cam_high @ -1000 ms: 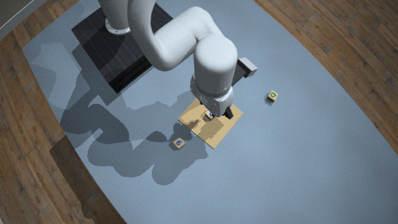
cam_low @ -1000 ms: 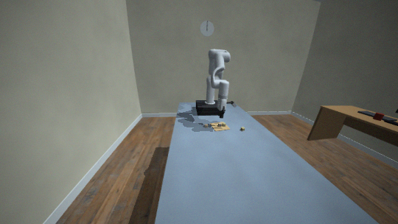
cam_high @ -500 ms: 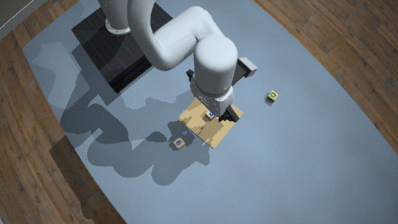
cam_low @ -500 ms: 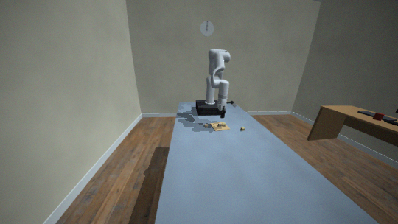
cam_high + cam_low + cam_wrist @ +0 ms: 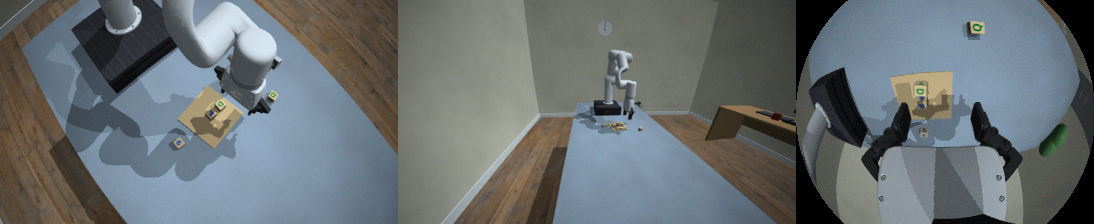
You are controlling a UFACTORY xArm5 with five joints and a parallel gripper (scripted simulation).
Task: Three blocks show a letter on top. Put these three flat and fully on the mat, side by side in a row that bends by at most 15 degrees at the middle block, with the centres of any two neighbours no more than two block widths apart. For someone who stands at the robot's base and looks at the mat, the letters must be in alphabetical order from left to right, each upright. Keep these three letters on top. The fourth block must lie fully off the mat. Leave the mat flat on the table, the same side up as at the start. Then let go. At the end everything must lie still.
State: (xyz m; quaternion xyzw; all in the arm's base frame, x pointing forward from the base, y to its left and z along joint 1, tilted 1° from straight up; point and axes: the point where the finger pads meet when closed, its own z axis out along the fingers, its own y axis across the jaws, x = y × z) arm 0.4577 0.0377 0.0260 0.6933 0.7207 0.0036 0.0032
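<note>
From the exterior side, blue-marked block [image 5: 178,143] [image 5: 604,126] [image 5: 924,132] seen off mat, nearer desk's left edge. Mat [image 5: 195,107] [image 5: 612,127] [image 5: 945,82] set about midway between long edges, bearing blue P block [image 5: 211,114] [image 5: 618,125] [image 5: 921,103], then green D block [image 5: 220,105] [image 5: 621,124] [image 5: 920,91]. Gripper [image 5: 237,100] [image 5: 628,115] [image 5: 940,110] released, raised above the desk, nothing grasped. Green-marked block [image 5: 273,96] [image 5: 640,129] [image 5: 976,27] seen off mat, towards right edge.

A plain room, perhaps an office, with wood flooring, a wall clock [image 5: 605,28] and a wooden desk [image 5: 760,117].

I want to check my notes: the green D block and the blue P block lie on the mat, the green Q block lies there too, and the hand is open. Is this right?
Not quite: the top view shows the green Q block off the mat. The rest is right.
</note>
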